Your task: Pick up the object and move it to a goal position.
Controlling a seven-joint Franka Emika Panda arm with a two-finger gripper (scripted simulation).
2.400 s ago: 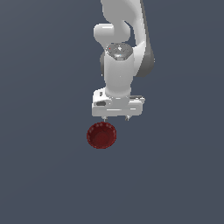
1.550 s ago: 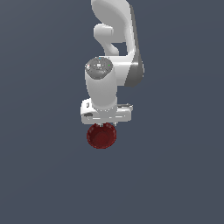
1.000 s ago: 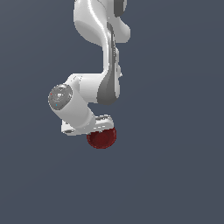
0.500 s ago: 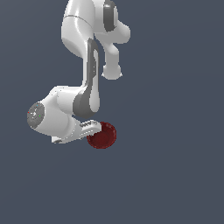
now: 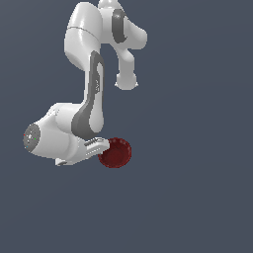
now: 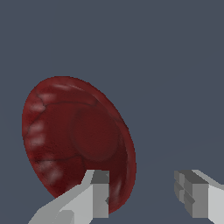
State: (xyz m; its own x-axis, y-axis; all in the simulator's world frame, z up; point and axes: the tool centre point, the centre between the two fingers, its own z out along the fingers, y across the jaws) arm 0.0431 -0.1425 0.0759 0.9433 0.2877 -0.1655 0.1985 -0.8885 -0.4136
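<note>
1. Exterior view: my arm (image 5: 94, 94) folds down from the upper middle of the frame to the lower left, and my wrist lies nearly level there.
2. My fingers (image 5: 101, 148) point toward the frame's right, just left of centre.
3. The bowl (image 5: 115, 152), dark red and round, sits at my fingertips slightly below the middle of the frame, its open face turned toward the camera.
4. Wrist view: the bowl (image 6: 76, 140) fills the left half, tilted on edge with its hollow side showing.
5. One of my fingers (image 6: 96, 197) overlaps the bowl's lower rim at the bottom centre; the other stands apart at the bottom right with bare background between them.
6. My fingers are spread, and I cannot tell whether they grip the bowl.
</note>
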